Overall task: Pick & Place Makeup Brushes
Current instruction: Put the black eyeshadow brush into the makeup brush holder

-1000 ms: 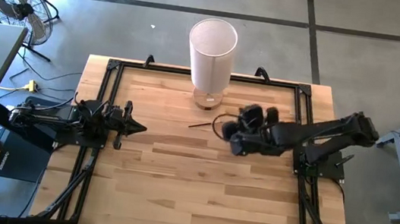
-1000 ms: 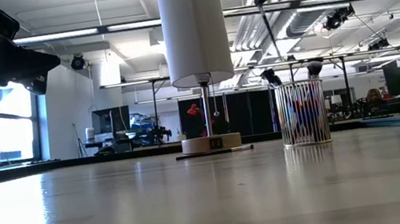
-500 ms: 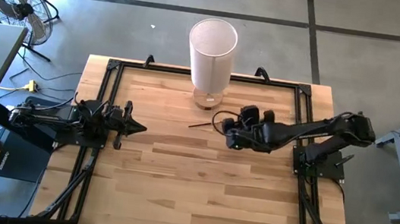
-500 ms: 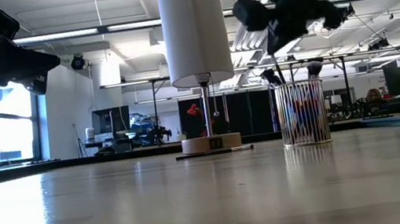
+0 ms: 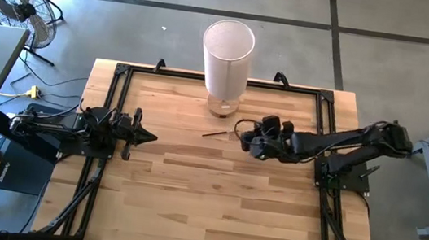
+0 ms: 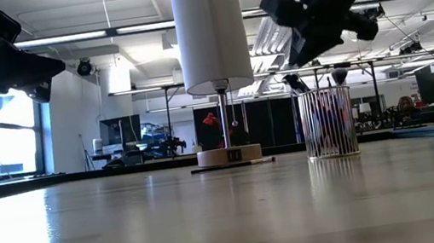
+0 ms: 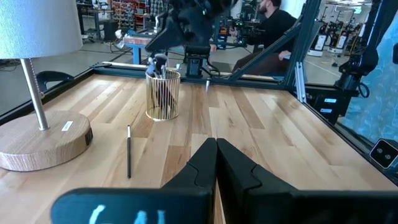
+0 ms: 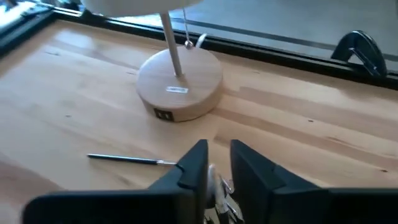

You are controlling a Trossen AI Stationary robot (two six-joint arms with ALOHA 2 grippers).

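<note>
A gold wire cup [image 6: 329,124] stands on the table right of the lamp, with several makeup brushes [image 6: 293,84] upright in it, tufts up. One more dark brush [image 5: 214,133] lies flat on the wood near the lamp base [image 8: 180,84]; the right wrist view shows that brush [image 8: 130,159] too. My right gripper [image 8: 217,152] hovers just above the cup [image 7: 163,94], slanting down, its fingers a little apart with nothing pinched; brush tops show below the gap. My left gripper [image 5: 145,135] waits shut at the table's left side, pointing level.
A tall lamp with a white cylinder shade [image 5: 228,49] stands at the table's far edge, close to the cup. A black frame [image 5: 122,72] borders the table. A fan [image 5: 16,1] stands on the floor at far left. A person [image 7: 273,25] sits beyond the table.
My right gripper has come down toward the wire cup with a brush hanging below its fingers. That brush has gone down into the cup among the others and now stands there, apart from the fingers. The brush on the table has not moved.
</note>
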